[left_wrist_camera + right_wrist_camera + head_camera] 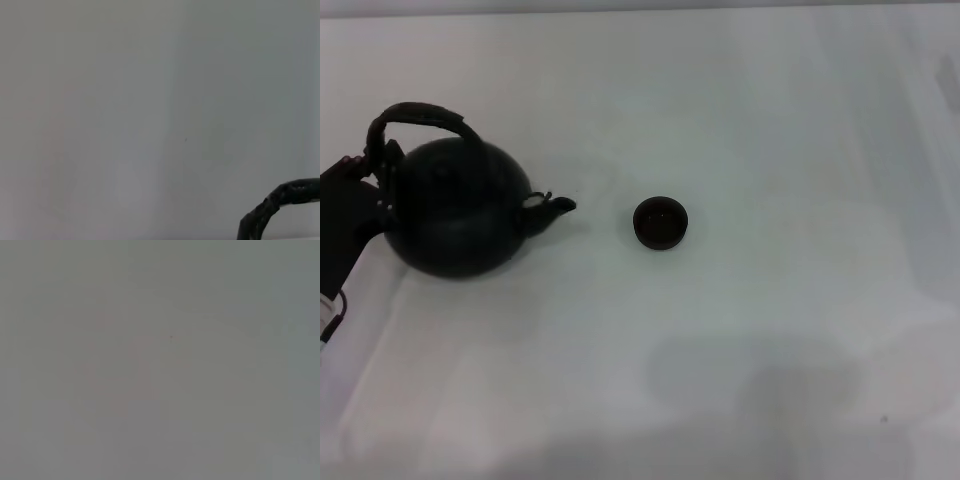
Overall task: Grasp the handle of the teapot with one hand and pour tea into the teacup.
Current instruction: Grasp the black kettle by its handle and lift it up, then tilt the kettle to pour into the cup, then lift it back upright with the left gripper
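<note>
Teapot (455,212) sits at the robot's left on the white worktop (770,350), upright or nearly so, its short spout (558,206) aimed toward the teacup (660,222), which stands apart from it near the middle. The left tool (370,170) is at the end of the arched handle (420,115) away from the spout, right against the pot's far-left side; whether it is clenched on the handle or merely beside it I cannot tell, since the dark arm and the dark pot run together there. The left wrist view shows only a short stretch of the rough-wrapped handle (280,202) at its edge, with no fingers visible. The right tool is not in any view. The main risk, as I judge it, comes from that low, off-centre contact: held near one end of the bail, the heavy body could swing or roll about the grip when raised, throwing the spout off line so tea lands beside the small cup. A loose hold could also let the strap slip. The gap to the cup means the pot must travel before tipping, and an early tilt would spill on the worktop.
</note>
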Action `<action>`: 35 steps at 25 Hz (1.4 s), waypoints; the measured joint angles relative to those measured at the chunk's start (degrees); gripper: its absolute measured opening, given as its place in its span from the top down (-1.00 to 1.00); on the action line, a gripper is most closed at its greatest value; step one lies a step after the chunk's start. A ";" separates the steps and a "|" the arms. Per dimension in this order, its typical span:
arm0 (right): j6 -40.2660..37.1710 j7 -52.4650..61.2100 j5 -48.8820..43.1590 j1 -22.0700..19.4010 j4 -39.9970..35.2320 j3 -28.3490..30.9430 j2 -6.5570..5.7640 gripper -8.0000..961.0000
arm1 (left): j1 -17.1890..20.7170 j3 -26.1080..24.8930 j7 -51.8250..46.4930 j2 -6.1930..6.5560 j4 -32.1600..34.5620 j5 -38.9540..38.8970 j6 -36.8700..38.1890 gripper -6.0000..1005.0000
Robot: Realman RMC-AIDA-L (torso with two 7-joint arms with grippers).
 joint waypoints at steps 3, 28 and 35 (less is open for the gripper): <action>-0.02 0.15 0.00 -0.09 -0.21 0.00 0.00 -0.72 | -0.36 -0.13 0.00 0.02 0.01 0.00 0.12 0.50; -0.26 0.76 -0.08 -1.60 -0.41 0.00 -0.18 -0.72 | -19.89 0.15 -14.17 5.36 -15.90 12.20 1.70 0.76; -0.26 0.76 -0.09 -1.68 -0.40 0.00 -0.10 -0.72 | -24.66 0.13 -14.54 6.03 -18.14 19.41 0.37 0.76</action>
